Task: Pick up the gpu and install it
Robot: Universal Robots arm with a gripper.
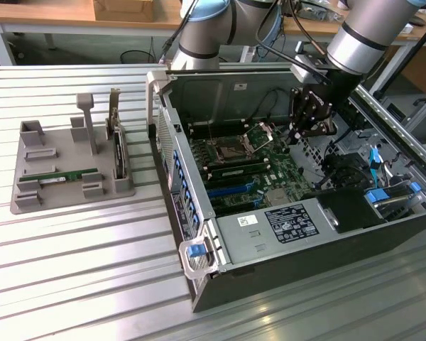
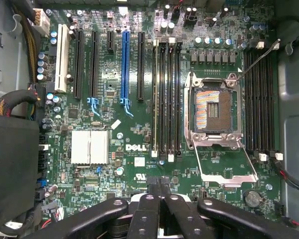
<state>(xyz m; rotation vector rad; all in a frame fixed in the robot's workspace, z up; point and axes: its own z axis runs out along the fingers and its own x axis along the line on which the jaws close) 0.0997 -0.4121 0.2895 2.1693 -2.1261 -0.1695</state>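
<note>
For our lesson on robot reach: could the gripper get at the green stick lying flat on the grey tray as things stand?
Probably yes. The green stick lies uncovered on the tray, open from above. The gripper, shut and empty, hangs inside the computer case and must lift out first.

My claw [image 1: 298,135] hangs inside open case [image 1: 284,206]; case walls [image 1: 172,153], cables [image 1: 270,99] crowd sides, motherboard [image 2: 139,129] clear beneath.
</note>
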